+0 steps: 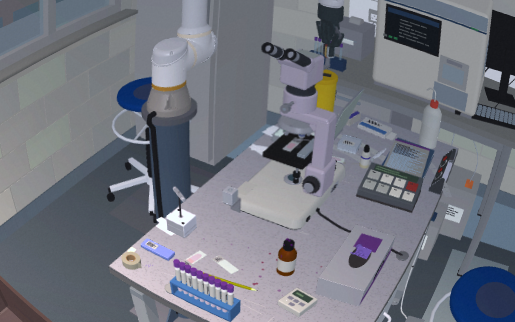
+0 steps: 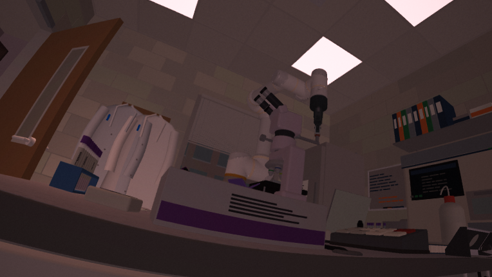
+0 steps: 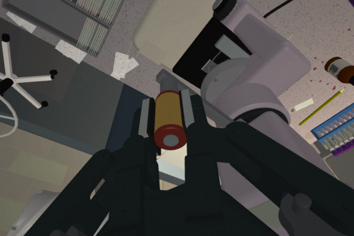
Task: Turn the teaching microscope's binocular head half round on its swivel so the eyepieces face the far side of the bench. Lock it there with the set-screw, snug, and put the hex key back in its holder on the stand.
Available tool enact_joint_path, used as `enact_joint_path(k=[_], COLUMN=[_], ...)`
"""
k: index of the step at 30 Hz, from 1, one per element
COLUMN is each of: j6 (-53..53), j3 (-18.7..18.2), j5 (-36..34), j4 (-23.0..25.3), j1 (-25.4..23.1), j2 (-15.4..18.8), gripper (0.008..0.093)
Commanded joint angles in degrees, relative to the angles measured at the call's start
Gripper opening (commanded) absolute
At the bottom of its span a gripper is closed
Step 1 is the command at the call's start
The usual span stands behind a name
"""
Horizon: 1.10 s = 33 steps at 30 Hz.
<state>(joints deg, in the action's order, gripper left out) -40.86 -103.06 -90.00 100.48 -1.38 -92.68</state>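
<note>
My gripper (image 3: 166, 111) is closed on the hex key's ribbed yellow handle with a red end (image 3: 168, 119). I hold it upright behind the microscope's head (image 1: 301, 70), above the bench. In the second side camera my gripper (image 2: 317, 129) sits at the end of a thin shaft that runs level to the collar (image 2: 285, 134) under the head. The eyepieces (image 1: 283, 51) point up and toward the left of the bench. The white holder block (image 1: 181, 222) stands near the bench's front left edge with a thin post rising from it.
A blue rack of purple-capped tubes (image 1: 205, 290) stands at the front edge. A brown bottle (image 1: 286, 257), a long grey box (image 1: 356, 262), a keypad (image 1: 390, 182) and a white squeeze bottle (image 1: 430, 124) sit around the microscope. A yellow container (image 1: 326, 90) stands behind it.
</note>
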Motion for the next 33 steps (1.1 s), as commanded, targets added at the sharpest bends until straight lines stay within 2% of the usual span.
enact_joint_path(k=[1,33], j6=[-0.01,-0.10], j3=[-0.04,-1.43], j5=[-0.01,-0.01], j4=[-0.07,-0.17], j1=[-0.02,-0.11], j2=[-0.14,-1.63], gripper=[0.0080,0.0080])
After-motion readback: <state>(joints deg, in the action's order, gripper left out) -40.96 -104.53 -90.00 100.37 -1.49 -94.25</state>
